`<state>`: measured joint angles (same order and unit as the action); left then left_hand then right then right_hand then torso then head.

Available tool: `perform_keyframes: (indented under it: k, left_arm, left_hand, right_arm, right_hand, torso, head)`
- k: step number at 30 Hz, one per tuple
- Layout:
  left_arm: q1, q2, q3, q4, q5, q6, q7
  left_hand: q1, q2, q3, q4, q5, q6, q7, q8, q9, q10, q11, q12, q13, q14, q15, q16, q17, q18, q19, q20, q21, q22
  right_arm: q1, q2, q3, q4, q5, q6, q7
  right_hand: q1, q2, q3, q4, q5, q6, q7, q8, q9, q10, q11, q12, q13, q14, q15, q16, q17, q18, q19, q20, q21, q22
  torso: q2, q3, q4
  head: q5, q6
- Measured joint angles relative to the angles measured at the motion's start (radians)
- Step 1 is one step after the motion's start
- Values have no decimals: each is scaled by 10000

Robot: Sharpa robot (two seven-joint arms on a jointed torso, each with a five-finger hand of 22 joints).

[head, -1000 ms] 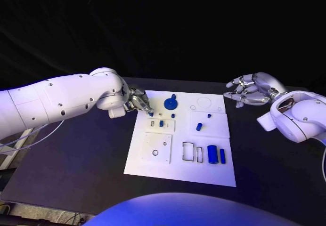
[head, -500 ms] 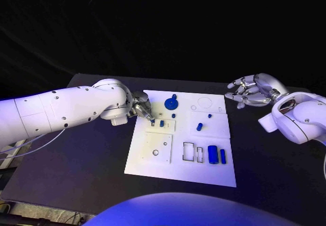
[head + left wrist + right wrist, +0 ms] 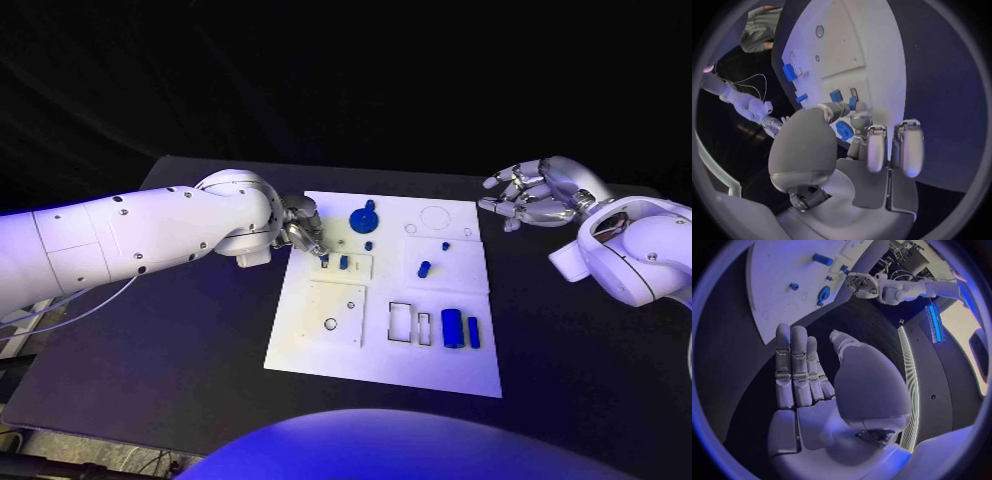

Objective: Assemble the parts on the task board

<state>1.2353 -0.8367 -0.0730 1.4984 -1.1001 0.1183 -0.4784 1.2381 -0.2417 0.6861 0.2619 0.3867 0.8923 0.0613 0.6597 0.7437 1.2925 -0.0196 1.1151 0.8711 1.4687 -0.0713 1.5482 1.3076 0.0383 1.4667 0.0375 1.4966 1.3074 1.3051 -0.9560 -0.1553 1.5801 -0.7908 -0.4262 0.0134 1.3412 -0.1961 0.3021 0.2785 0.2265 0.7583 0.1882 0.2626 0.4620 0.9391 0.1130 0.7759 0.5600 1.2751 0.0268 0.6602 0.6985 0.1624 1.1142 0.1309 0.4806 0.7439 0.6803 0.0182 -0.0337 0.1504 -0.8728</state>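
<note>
Task board point(image 3: 335, 350), white, flat at centre of black table point(image 3: 173, 340). Head view: blue gear-shaped part point(image 3: 362, 221) at 12 o'clock on board; short blue peg point(image 3: 423, 268) right of centre; two upright blue bars point(image 3: 459, 328) toward 4 o'clock, just beside two empty rectangular slots. Left hand point(image 3: 302, 232) at 10 o'clock over board's left edge, fingertips down on a small blue part point(image 3: 326, 262) beside a second one point(image 3: 343, 262) in a framed recess; grasp not discernible from here. Right hand point(image 3: 537, 197) at 2 o'clock, off the board, raised, fingers loosely spread, nothing held.

Left wrist view: left hand point(image 3: 856, 131) with thumb and one finger closed at small blue part point(image 3: 836, 95); remaining fingers curled toward the palm; gear part point(image 3: 844, 131) partly hidden behind fingers.

Right wrist view: right hand point(image 3: 801, 371) flat, fingers straight side by side, empty; board point(image 3: 779, 280), gear part point(image 3: 823, 294) and left hand point(image 3: 862, 284) well apart beyond it.
</note>
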Motion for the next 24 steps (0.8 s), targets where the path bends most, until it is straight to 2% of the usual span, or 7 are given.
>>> perform_keyframes:
  k: [4, 8, 24]
  left_arm:
    - [-3, -5, 0, 37, -40, 51, 0]
    - [-15, -15, -2, 86, -41, 114, 0]
    - [-39, -61, -7, 165, 75, 233, -22]
  left_hand:
    - [-1, 0, 2, 2, 8, 3, -3, 0, 0, 0, -1, 41, 22, 0, 0, 0, 0, -1, 0, 0, 0, 0]
    - [-92, -92, 28, 28, 173, 100, -30, 58, 0, 181, -35, 198, 219, -37, -36, 39, -1, -1, 0, 0, 39, 0]
    - [-131, -131, 28, 28, 231, 200, -62, 60, 54, 216, -68, 197, 304, -37, -36, 39, -1, 1, -37, -36, 39, 0]
  right_arm:
    - [-2, -1, 0, 0, 0, 0, 1]
    - [-3, -2, 0, -5, 1, 1, 3]
    - [-11, -1, 0, -26, 5, 5, 5]
  right_hand:
    - [0, 0, 0, 0, 0, -2, 2, 0, -1, 0, 0, 0, 0, 0, 0, 0, 0, 0, 0, 0, 0, 0]
    - [0, 0, 0, 0, 0, -5, 4, 0, -1, -16, 16, 0, 0, 0, 0, 0, 0, 0, 0, 0, 0, 0]
    - [0, 0, 0, 0, 0, -45, 10, 0, -3, -31, 31, 0, 1, 0, 0, 0, -3, 0, 0, 0, 0, 0]
  torso:
    - [-1, 1, 1]
    - [-2, 1, 1]
    - [-5, 1, 7]
  head:
    - [0, 0]
    - [-8, 0]
    - [18, 0]
